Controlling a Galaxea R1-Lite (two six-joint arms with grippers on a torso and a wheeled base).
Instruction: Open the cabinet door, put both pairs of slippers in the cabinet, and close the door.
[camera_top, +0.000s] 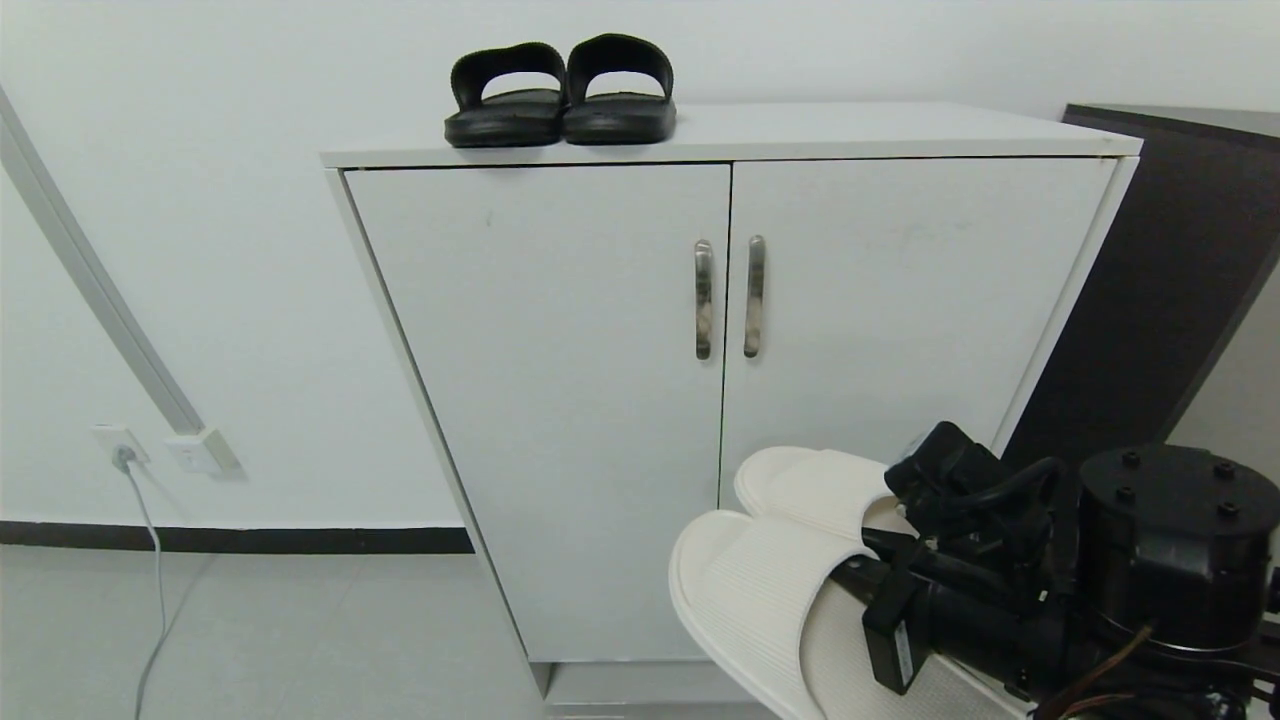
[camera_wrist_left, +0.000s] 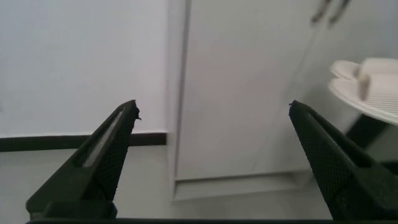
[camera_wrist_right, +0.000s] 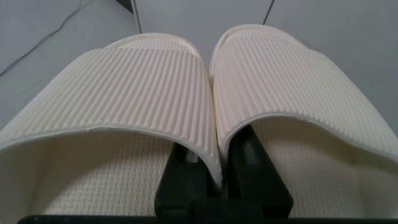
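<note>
A white cabinet (camera_top: 560, 400) stands against the wall with both doors shut and two metal handles (camera_top: 703, 298) at the centre seam. A pair of black slippers (camera_top: 560, 92) sits on its top, toward the left. My right gripper (camera_top: 880, 560) is low in front of the right door, shut on a pair of white slippers (camera_top: 770, 560), one finger inside each strap (camera_wrist_right: 186, 109). My left gripper (camera_wrist_left: 212, 112) is open with nothing between its fingers, pointing at the cabinet's lower left corner (camera_wrist_left: 180, 168); the white slippers (camera_wrist_left: 367, 81) show off to one side.
A dark cabinet (camera_top: 1180, 280) stands close on the white cabinet's right. On the left wall are a slanted cable duct (camera_top: 90, 280), a socket (camera_top: 118, 445) and a hanging cord (camera_top: 155, 580). Grey floor (camera_top: 250, 640) lies open to the left.
</note>
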